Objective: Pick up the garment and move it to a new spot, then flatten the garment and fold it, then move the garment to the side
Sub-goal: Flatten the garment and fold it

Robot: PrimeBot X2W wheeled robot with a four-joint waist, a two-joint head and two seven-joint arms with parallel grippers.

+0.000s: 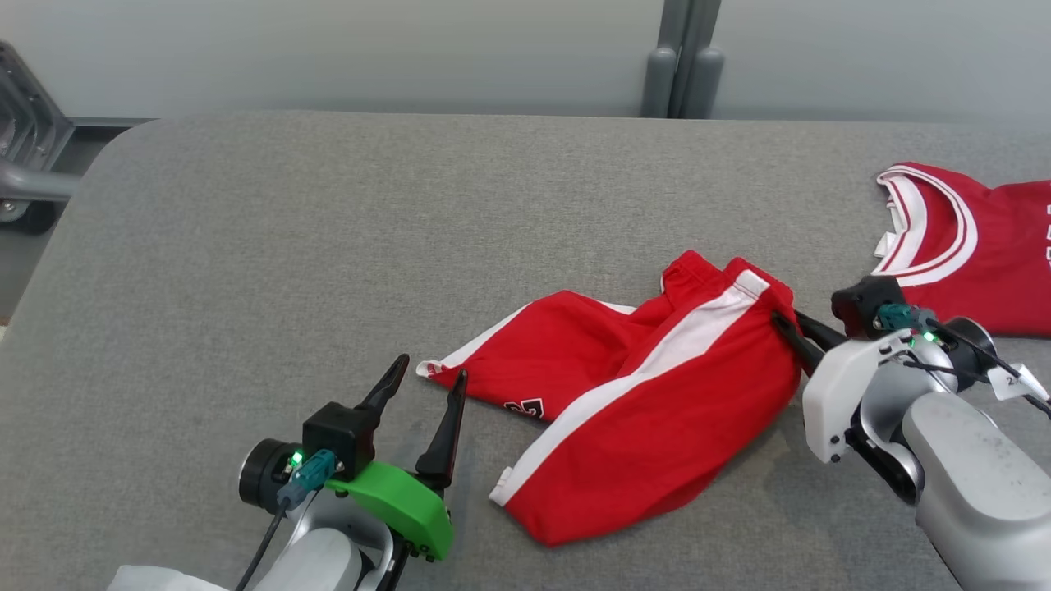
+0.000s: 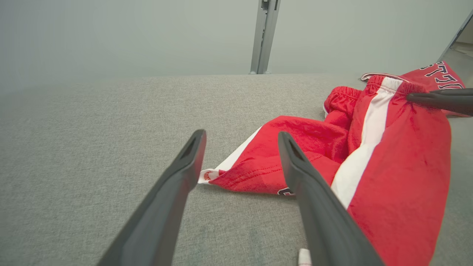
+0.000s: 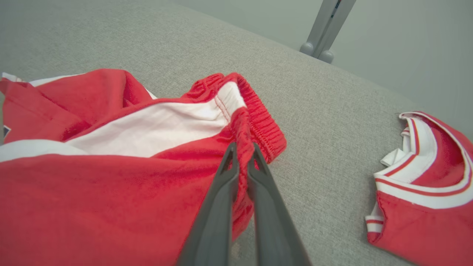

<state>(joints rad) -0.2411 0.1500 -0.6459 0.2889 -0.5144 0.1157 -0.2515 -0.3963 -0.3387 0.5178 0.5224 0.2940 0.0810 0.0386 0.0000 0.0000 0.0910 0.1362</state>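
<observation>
The garment (image 1: 649, 402) is a pair of red shorts with a white side stripe, lying crumpled on the grey table (image 1: 328, 246). My right gripper (image 1: 784, 322) is shut on its elastic waistband; in the right wrist view the two fingers pinch a fold of red cloth (image 3: 242, 147). My left gripper (image 1: 431, 369) stands open just left of the shorts' leg hem, touching nothing. In the left wrist view the hem corner (image 2: 210, 175) lies between and beyond my open left fingers (image 2: 240, 136), and the right gripper's fingers (image 2: 439, 100) press on the waistband at the far right.
A red jersey (image 1: 969, 246) with a white-trimmed collar lies at the table's right edge, close behind my right wrist. A grey post (image 1: 681, 66) stands behind the table. A metal frame (image 1: 25, 164) sits off the table's far left corner.
</observation>
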